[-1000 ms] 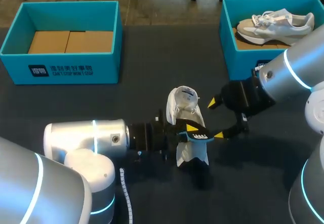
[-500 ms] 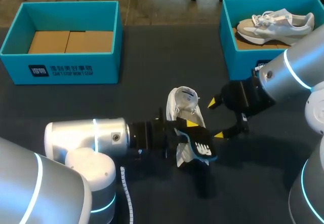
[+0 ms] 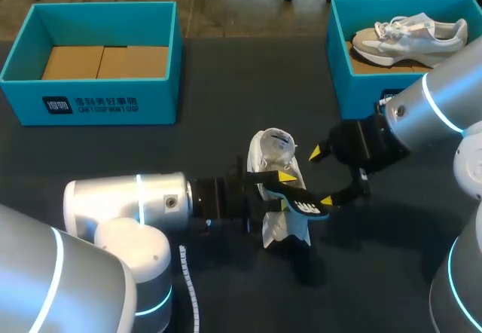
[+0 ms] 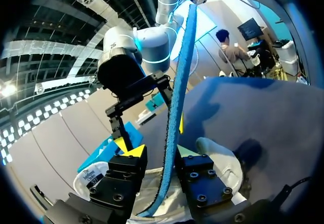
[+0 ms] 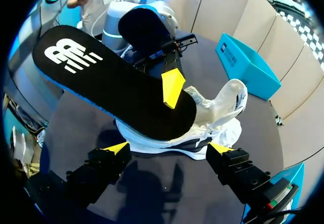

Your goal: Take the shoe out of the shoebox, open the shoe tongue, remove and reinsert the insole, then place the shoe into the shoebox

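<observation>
Since a moment ago, the insole point(image 3: 295, 200) has been swinging above the shoe point(image 3: 273, 152) and levelling off, so its dark printed face is now turning up and its free end is reaching toward your right side. The shoe itself and your right arm are sitting just where they were.

Your left gripper point(image 3: 282, 186) is pinching the insole near one end; in the left wrist view the insole point(image 4: 177, 107) is running edge-on between the two fingers, with both pressing on it. Your right gripper point(image 3: 322, 176) is hanging with its fingers spread wide, holding nothing, just beside the shoe's right flank.

The shoe is lying on the dark table point(image 3: 226, 84) between the two grippers, with its long axis running roughly away from you and what looks like its opening at the far end (I cannot be sure of that from here). The insole is crossing it on a slant, above the near half, with its free end nearly touching the lower finger of the right gripper.

For reinsertion, you are probably needing the insole turned into line with the shoe and led in from the opening. Your left arm is already holding it, and your right is nearest for steadying the shoe point(image 5: 217, 112) under the insole point(image 5: 111, 82).
</observation>
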Controlling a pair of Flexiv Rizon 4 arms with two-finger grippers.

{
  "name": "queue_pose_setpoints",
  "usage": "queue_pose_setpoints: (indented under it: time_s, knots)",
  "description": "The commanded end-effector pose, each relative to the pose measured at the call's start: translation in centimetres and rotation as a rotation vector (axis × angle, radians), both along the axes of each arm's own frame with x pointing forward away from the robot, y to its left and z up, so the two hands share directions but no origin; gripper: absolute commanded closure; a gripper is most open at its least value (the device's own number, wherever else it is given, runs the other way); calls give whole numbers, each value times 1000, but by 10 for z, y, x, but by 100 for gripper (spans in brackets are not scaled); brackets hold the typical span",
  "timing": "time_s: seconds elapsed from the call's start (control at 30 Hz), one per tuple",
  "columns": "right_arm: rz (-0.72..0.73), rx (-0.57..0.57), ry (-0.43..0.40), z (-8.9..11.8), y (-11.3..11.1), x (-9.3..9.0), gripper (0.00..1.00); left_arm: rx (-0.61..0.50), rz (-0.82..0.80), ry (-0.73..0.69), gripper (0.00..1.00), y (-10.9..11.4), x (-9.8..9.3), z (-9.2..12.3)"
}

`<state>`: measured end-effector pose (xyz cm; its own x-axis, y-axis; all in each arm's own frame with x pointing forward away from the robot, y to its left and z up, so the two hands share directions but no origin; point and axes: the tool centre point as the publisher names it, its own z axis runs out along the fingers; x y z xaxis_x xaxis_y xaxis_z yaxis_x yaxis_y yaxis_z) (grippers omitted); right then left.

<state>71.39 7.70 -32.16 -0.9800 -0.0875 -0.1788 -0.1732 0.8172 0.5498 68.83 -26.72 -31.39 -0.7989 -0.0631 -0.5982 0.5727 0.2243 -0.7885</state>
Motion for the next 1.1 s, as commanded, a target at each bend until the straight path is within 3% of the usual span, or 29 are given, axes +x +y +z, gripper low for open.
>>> queue_pose_setpoints:
  time_s: [0.03, 0.33, 0.4, 0.43, 1.1]
  knots:
    - [-1, -2, -1, 0, 1, 0, 0, 6, -2, 12, 62, 5, -6, 5]
    - [-1, -2, -1, 0, 1, 0, 0, 40, 14, 49, 76, 16, -18, 10]
    - [-1, -2, -1, 0, 1, 0, 0, 45, 17, 48, 89, 18, -19, 8]
    - [-1, -2, -1, 0, 1, 0, 0, 48, 19, 51, 100, 19, -19, 7]
    - [-1, -2, -1, 0, 1, 0, 0, 17, -22, -65, 100, 18, 9, -20]
